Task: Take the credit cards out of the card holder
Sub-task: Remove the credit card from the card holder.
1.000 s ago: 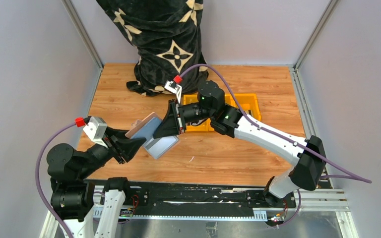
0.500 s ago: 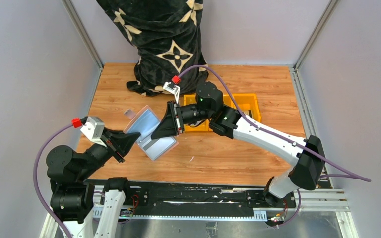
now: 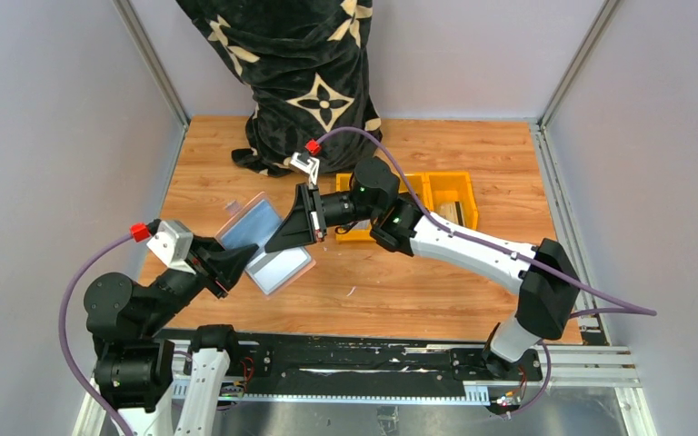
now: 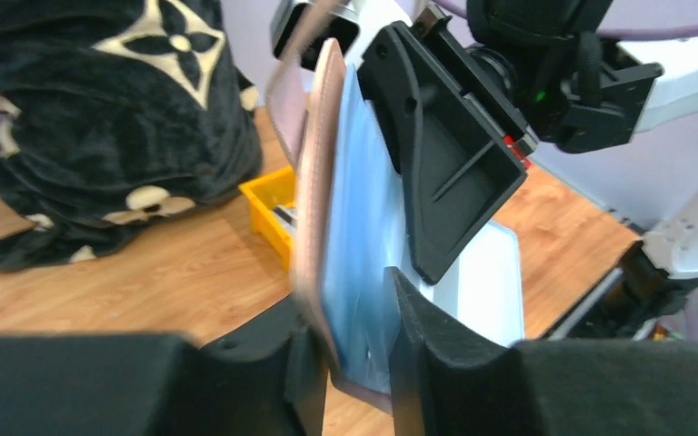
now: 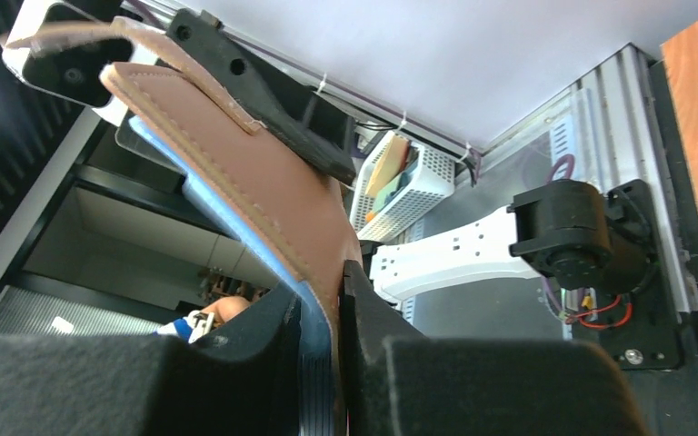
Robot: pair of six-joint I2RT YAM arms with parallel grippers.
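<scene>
— Surface room?
— Bare wooden surface (image 3: 400, 291) toward its near edge. My right hand (image 5: 332, 291) clamps the card holder (image 5: 264, 182), held in the air. My left hand (image 4: 354, 327) straddles its lower edge and a blue card (image 4: 363, 227); whether it pinches, I cannot tell.
— Behind?
— Yellow bin (image 3: 445, 186), close.

r gripper (image 5: 332, 292) nips brown card holder (image 5: 236, 154), blue card (image 5: 234, 229) inside.

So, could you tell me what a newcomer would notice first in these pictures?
The two arms meet above the table's left-centre: the right claw pinches the brown card holder, pale blue cards showing in it, while the left claw flanks its other end. Behind them, a black cloth with gold flower motifs stands at the far edge.
</scene>
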